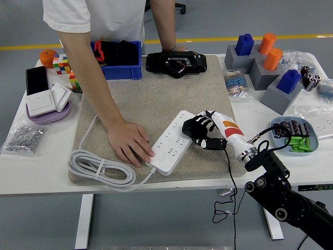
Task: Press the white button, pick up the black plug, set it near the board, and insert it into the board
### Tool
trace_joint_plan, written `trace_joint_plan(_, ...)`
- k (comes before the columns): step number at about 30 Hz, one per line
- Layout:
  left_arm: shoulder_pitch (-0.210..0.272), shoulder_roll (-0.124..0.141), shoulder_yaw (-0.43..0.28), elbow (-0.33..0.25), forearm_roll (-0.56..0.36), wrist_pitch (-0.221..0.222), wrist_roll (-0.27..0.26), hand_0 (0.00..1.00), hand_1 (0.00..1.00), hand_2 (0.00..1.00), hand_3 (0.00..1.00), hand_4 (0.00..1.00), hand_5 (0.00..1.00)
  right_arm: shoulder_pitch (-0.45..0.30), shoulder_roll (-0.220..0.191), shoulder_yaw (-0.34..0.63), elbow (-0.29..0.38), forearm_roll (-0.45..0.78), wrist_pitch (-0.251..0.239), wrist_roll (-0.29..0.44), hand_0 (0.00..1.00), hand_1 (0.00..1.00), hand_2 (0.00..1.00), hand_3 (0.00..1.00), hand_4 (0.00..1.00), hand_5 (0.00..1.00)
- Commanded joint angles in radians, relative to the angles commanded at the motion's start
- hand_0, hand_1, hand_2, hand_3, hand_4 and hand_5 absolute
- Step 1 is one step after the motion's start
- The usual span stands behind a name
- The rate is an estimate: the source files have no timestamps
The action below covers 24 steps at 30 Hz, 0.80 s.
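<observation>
At 3 o'clock of the power strip [171, 141], right hand [204, 133] is clenched around the black plug [190, 127], plug just over the strip's right end. Person's hand [130, 144] pins the strip's 9 o'clock end on the mat [151, 99].

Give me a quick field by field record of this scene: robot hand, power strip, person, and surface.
right hand: fingers curled around a black plug, at the right end of the power strip
left hand: not in view
power strip: white, lying diagonally on the mat
person's hand: flat, pressing the strip's near-left end
surface: tan mat on a white table
</observation>
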Motion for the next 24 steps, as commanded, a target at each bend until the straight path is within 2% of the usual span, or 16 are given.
trace_joint_plan(24, -0.001, 0.0, -0.004, 0.0, 0.005, 0.0, 0.0, 0.687, 0.636, 0.612, 0.636, 0.554, 0.187, 0.008, 0.009, 0.001, -0.014, -0.02, -0.013, -0.026, 0.379, 0.286, 0.313, 0.423, 0.74, 0.002)
